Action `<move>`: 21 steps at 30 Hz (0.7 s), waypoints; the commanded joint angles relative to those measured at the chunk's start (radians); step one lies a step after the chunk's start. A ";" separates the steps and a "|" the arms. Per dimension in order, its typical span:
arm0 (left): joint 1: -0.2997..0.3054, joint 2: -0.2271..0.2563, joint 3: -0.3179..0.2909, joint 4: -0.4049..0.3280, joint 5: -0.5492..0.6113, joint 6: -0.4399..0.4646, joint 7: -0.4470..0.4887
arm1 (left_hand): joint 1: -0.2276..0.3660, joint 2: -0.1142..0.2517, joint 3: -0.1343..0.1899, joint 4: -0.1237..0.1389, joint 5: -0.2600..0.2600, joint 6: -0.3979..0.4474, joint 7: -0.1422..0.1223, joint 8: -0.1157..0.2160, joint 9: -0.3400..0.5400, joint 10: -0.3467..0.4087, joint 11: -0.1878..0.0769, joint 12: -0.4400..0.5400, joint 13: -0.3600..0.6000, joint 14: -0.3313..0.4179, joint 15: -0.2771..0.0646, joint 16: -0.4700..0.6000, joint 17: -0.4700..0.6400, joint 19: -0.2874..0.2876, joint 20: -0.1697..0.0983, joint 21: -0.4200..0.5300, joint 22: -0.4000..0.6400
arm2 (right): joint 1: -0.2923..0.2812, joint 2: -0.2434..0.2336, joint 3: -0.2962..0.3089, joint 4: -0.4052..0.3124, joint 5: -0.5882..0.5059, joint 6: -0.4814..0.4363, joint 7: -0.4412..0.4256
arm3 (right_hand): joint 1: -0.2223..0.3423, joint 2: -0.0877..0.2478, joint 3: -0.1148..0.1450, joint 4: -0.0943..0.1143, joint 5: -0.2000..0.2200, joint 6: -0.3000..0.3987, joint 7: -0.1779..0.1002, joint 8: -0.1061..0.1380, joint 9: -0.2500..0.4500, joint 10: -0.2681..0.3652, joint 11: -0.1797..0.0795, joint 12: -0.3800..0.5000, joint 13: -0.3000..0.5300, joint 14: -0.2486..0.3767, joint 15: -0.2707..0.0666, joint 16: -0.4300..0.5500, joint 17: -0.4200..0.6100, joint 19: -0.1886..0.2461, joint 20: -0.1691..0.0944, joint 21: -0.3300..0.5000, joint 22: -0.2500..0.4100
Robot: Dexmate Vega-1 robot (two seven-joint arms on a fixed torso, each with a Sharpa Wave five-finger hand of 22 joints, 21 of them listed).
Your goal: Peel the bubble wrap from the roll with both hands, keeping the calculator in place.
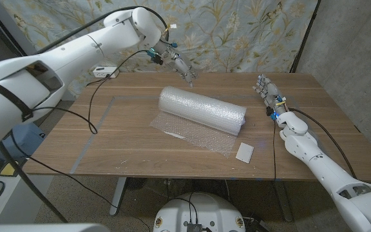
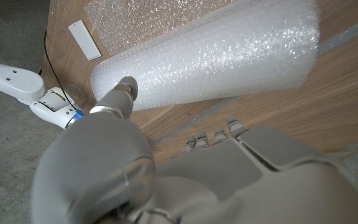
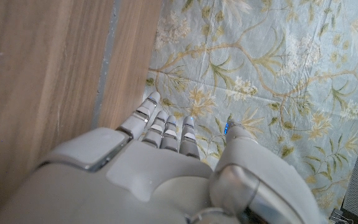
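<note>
Head view, roll (image 1: 201, 109) lying diagonal, left hand (image 1: 180, 66) seemingly empty, right hand (image 1: 270, 96) spread

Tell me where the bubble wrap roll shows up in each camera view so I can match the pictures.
Head view: the bubble wrap roll lies mid-table, its loose sheet spread toward the near edge.
Left wrist view: the roll runs across the picture's upper half, beyond the left hand.
Right wrist view: the roll is not in it.
Shared landmark: the small white flat object by the sheet's corner, also seen from the left wrist.
</note>
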 commanded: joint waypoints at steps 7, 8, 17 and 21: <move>-0.012 -0.047 0.041 0.056 0.078 -0.126 0.027 | 0.033 -0.012 -0.015 -0.003 -0.015 -0.100 -0.021 0.013 0.003 -0.089 0.005 0.006 0.006 -0.071 0.013 0.001 0.001 -0.052 -0.006 -0.005 0.001 | -0.032 0.000 0.020 -0.022 0.018 0.000 -0.004 | -0.013 -0.004 -0.004 -0.004 -0.005 -0.016 0.005 -0.003 0.002 -0.017 0.005 0.001 0.002 -0.009 0.006 -0.002 0.005 -0.014 0.004 -0.002 0.002; -0.009 -0.050 0.041 0.060 0.080 -0.136 0.033 | 0.033 -0.013 -0.016 -0.003 -0.015 -0.103 -0.022 0.013 0.003 -0.092 0.005 0.005 0.006 -0.075 0.013 0.001 0.001 -0.055 -0.006 -0.005 0.001 | -0.033 0.001 0.021 -0.022 0.019 0.001 -0.003 | -0.014 -0.004 -0.004 -0.004 -0.005 -0.017 0.005 -0.003 0.002 -0.019 0.006 0.001 0.002 -0.009 0.007 -0.002 0.005 -0.014 0.004 -0.002 0.002; 0.026 -0.065 0.039 0.080 0.104 -0.181 0.108 | 0.033 -0.031 -0.041 0.006 -0.022 -0.138 -0.038 0.008 0.003 -0.142 0.011 -0.001 0.005 -0.137 0.023 -0.004 -0.001 -0.123 -0.009 -0.009 -0.002 | -0.042 0.001 0.031 -0.018 0.027 0.003 0.001 | -0.017 -0.005 -0.005 -0.005 -0.004 -0.021 0.007 -0.001 0.002 -0.024 0.006 0.002 0.002 -0.011 0.008 -0.001 0.005 -0.016 0.005 -0.001 0.003; 0.027 -0.076 0.050 0.087 0.124 -0.192 0.117 | 0.019 -0.036 -0.054 0.016 -0.020 -0.163 -0.049 0.002 0.002 -0.176 0.022 -0.006 0.001 -0.168 0.025 -0.004 -0.002 -0.141 -0.009 -0.006 -0.002 | -0.046 -0.001 0.035 -0.018 0.030 0.001 0.000 | -0.018 -0.005 -0.005 -0.006 -0.004 -0.022 0.007 0.000 0.002 -0.026 0.007 0.002 0.002 -0.013 0.009 -0.001 0.005 -0.018 0.005 0.000 0.003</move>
